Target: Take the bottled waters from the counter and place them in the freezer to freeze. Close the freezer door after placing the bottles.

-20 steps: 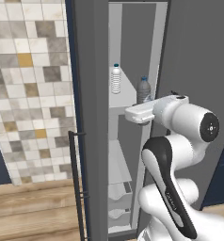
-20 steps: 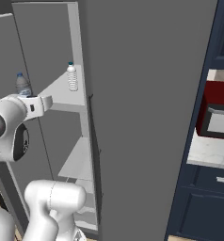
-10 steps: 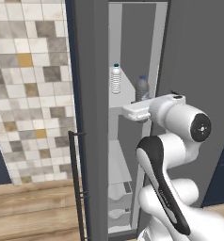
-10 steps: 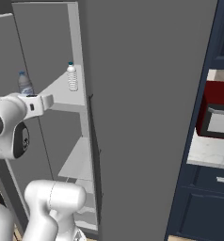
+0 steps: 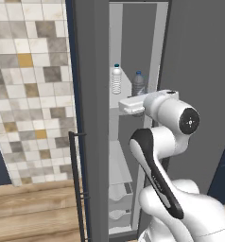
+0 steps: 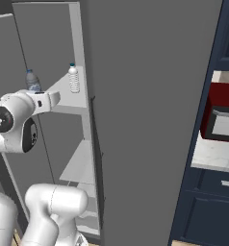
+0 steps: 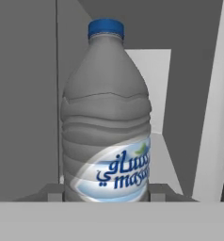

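The smoky grey bottle (image 7: 107,122) was held upright in the air at the front of an upper freezer shelf (image 5: 124,103), just right of the clear ribbed bottle (image 5: 116,79), which sat farther in. The gripper (image 5: 133,106) was clamped on the grey bottle's lower body, both tips (image 7: 52,193) pressed against its sides. The sensible move, I judged, was to part the jaws only once the base rested flat, then draw straight back without brushing its neighbour. The freezer door (image 5: 88,123) hung open at left, its bar handle (image 5: 76,184) nearest.
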You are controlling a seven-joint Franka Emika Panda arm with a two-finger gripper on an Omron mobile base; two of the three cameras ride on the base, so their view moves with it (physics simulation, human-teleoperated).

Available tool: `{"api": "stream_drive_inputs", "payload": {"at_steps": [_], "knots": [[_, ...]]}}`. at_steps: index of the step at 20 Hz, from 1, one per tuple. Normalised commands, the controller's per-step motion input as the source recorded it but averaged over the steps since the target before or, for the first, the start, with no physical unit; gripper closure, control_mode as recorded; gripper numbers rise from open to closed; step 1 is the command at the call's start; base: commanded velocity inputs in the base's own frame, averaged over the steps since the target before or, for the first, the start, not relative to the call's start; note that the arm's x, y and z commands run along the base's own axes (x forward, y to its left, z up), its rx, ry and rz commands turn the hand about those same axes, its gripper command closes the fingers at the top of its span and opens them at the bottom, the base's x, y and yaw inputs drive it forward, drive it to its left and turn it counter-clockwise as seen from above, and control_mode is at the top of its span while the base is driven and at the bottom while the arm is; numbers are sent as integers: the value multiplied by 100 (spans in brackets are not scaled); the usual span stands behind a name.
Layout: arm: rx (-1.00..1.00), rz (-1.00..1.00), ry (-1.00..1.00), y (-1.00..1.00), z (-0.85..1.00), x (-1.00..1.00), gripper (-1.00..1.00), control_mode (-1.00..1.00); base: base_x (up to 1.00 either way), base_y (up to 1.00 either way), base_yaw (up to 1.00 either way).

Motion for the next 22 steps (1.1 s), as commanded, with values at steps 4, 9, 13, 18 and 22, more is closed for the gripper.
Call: {"api": "stream_drive_inputs", "payload": {"at_steps": [4,9,13,18,22], "knots": [[0,0,0,0,0,33,100,-100,0,0,0],[0,0,-1,0,0,29,100,-100,0,0,0],[0,-1,-4,0,0,27,100,-100,0,0,0],[0,-4,-14,0,-4,21,100,-100,0,0,0],[3,-3,-14,0,-11,12,100,-100,0,0,0]]}}
